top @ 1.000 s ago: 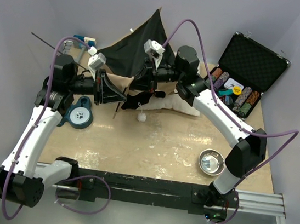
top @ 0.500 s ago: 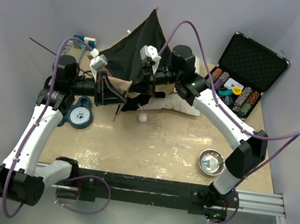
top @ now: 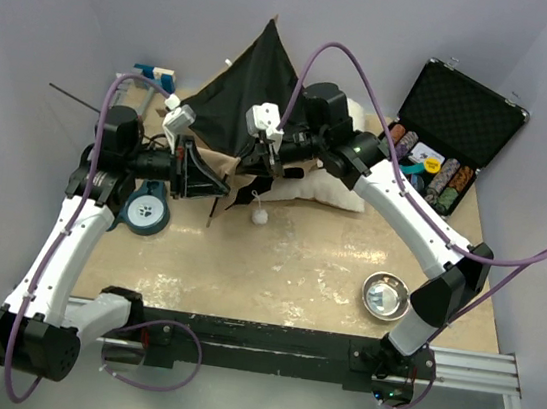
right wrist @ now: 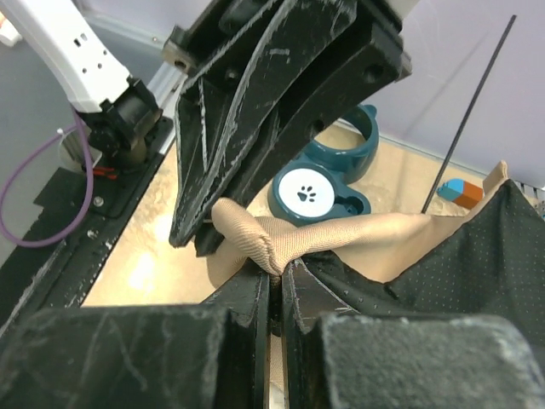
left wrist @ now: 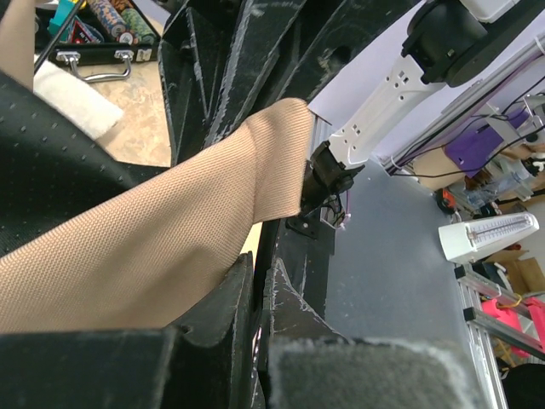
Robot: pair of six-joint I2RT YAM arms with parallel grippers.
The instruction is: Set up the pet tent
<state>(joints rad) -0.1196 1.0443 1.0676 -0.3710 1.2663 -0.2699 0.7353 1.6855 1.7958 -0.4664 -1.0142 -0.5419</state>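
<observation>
My left gripper (left wrist: 260, 285) is clamped on the tan hem of the pet tent (top: 252, 81). My right gripper (right wrist: 274, 274) pinches a fold of that hem just beside it. The tent rises peaked at twelve o'clock on the table (top: 297, 258).

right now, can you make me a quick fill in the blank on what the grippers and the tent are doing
1. The left gripper and right gripper each pinch the ____ outer fabric of the pet tent.
2. The tent's inside is lined in ____.
3. The open case sits on the ____ arm's side of the table.

Missing words: tan; black; right
</observation>
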